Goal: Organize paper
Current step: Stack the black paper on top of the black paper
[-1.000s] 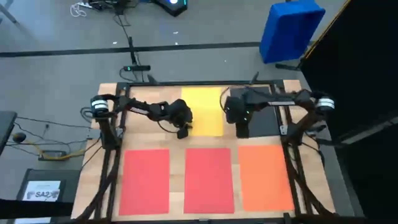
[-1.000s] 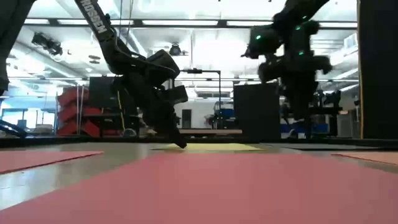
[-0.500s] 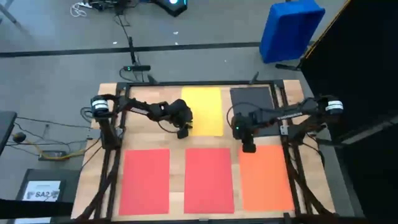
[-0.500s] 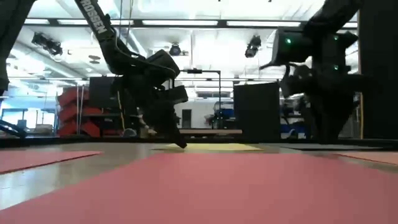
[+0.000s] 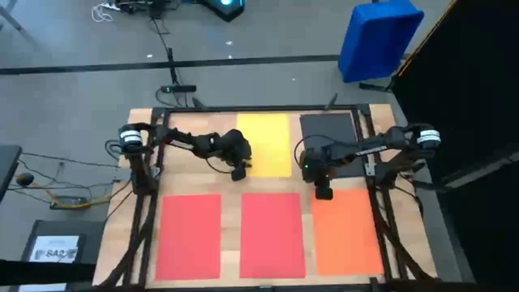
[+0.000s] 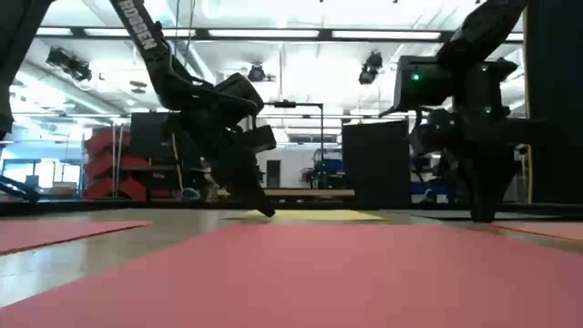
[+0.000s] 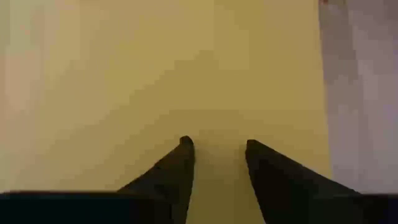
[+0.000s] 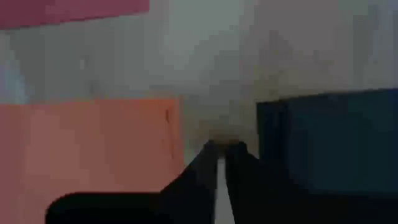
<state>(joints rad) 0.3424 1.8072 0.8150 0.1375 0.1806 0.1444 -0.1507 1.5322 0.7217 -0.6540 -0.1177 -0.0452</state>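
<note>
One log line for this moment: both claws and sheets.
left claw: open, on yellow sheet edge | right claw: shut, at orange sheet corner | dark sheet: flat

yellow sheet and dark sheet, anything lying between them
No sheet or object: in the high view a bare strip of wooden table separates the yellow sheet from the dark sheet. The right gripper sits nearer, by the orange sheet.
</note>
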